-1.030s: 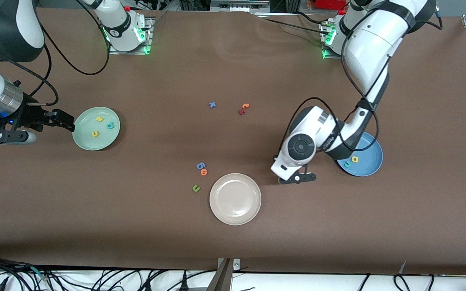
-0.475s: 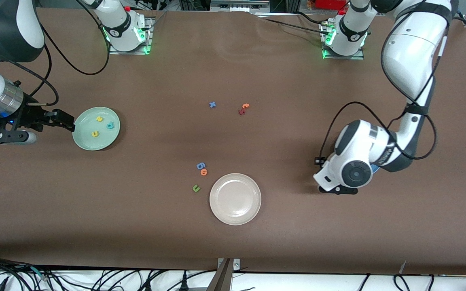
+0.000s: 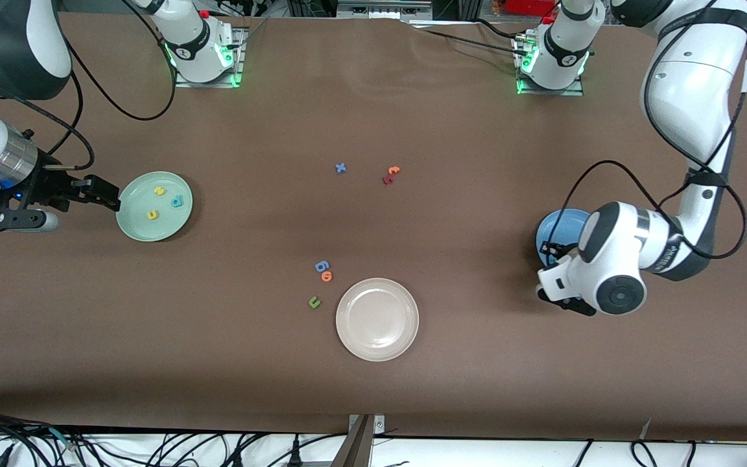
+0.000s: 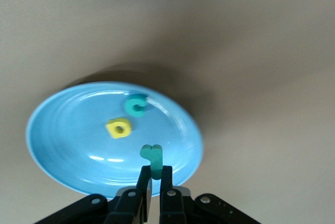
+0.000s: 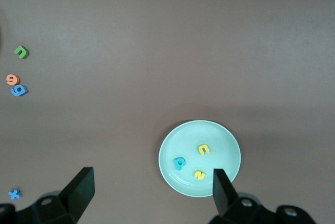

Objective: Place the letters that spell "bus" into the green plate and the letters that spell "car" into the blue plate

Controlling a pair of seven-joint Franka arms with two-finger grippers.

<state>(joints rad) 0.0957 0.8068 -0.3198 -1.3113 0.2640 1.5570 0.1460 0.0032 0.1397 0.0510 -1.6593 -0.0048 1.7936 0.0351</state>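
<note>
The left tool (image 4: 155,181) pinches the teal "r" (image 4: 152,157) over the blue plate (image 4: 63,150), ready to release it; the right tool (image 5: 152,190) waits, jaws spread, beside the green plate (image 3: 130,224).

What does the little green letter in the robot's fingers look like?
It's the teal r, a small letter that looks like soft foam, with a straight stem and a short curved top. The left gripper is shut on the bottom of its stem, holding it upright over the rim of the blue plate. It hangs in the air and touches only the fingers. The teal c and yellow a already lie on that plate.
</note>
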